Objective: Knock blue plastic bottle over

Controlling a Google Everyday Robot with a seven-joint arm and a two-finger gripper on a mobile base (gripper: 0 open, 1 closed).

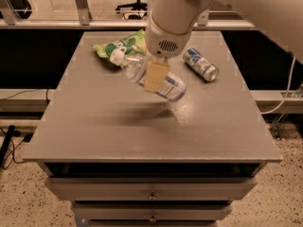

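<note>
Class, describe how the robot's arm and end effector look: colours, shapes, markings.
The arm is smooth cream-white, with a thick cylindrical wrist bearing a small dark grille of dots. The end effector, over the grey table at the blue-labelled clear plastic bottle, is a flat tan rectangular piece.

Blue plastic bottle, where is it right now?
In the camera view the blue plastic bottle is held tipped above the table's far half, cap by the green snack bag, between it and the blue-silver can, behind the end effector.
</note>
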